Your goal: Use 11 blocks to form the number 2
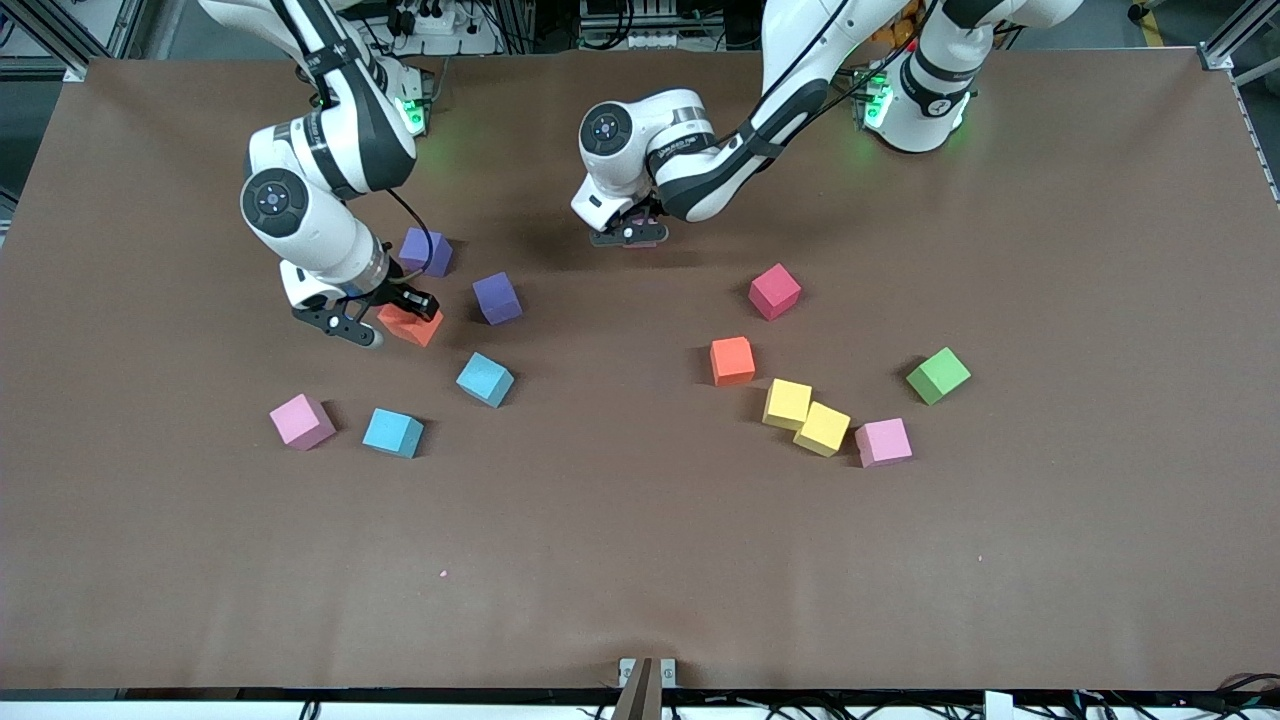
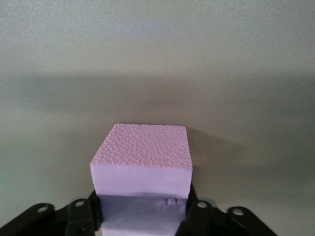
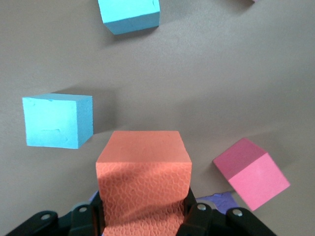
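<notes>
The right gripper (image 1: 385,313) is clamped on an orange block (image 3: 142,182), which is held well above the table (image 1: 640,560) toward the right arm's end, beside two purple blocks (image 1: 497,297). Nearer to the front camera, two light blue blocks (image 1: 485,379) and a pink block (image 1: 302,420) are spread apart. The left gripper (image 1: 628,237) is lowered at mid-table near the robots' bases, with a second pink block (image 2: 145,147) set between its jaws; whether that block is gripped or freed cannot be told. Toward the left arm's end, another orange block (image 1: 732,360), two touching yellow blocks (image 1: 787,403), a third pink block (image 1: 883,442) and a green block (image 1: 938,375) are clustered, with a crimson cube (image 1: 775,291) farther from the camera.
</notes>
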Robot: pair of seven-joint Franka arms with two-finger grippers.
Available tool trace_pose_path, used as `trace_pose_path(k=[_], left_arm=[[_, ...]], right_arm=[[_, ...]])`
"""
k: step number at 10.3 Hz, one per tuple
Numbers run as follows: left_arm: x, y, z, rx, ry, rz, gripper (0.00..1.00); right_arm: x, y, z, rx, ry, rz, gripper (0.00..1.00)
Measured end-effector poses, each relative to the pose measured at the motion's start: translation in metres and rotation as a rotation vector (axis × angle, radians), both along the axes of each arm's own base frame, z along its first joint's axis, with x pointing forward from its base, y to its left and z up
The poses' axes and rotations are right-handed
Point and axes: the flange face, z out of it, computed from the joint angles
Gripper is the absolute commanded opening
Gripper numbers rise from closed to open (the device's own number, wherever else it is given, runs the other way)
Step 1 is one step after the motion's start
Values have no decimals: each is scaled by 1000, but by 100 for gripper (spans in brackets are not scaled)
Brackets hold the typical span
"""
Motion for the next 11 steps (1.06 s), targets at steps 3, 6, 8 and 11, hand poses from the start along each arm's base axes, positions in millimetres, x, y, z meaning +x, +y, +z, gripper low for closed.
trace_pose_path(k=[3,6,8,11], left_arm=[[11,3,15,24,-47,11,100],[52,28,84,75,-118,58,100],[115,73,118,72,-155,113,100],[228,168,125,58,-178,87,100]], right_arm=[[-7,9,-12,-30,50,-136,32],[-21,45,-12,-57,55,-279,32],[-39,80,-12,-82,63,-361,32],[-65,122,-14,-66,116,-535,23]])
